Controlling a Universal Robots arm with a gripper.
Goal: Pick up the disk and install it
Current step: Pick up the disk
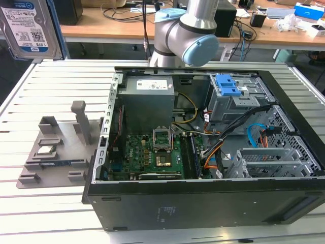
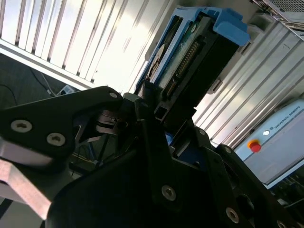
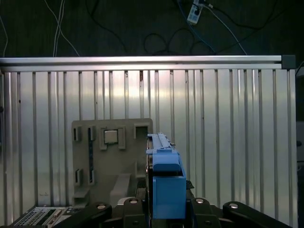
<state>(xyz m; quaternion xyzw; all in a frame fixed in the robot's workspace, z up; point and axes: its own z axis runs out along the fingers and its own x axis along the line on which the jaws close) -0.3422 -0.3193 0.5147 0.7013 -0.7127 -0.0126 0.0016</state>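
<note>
The disk (image 1: 28,25) hangs high at the exterior view's left, a silver drive with a white-and-blue label and a blue frame along its edge. In the second wrist view my gripper (image 2: 156,107) is shut on the disk (image 2: 190,61), and the drive's connector edge and blue carrier stick out past the black fingers (image 2: 142,118). Seen in the first wrist view, the disk (image 3: 166,183) stands on edge in the gripper (image 3: 164,205), lifted above the slatted table (image 3: 228,133) and beside the grey holder tray (image 3: 111,156).
An open computer case (image 1: 203,198) lies on the table, with a grey drive cage and its blue latch (image 1: 229,85) at the far right corner. The grey holder tray (image 1: 56,152) carries a small processor chip (image 1: 46,150). The arm's base (image 1: 185,30) stands behind the case.
</note>
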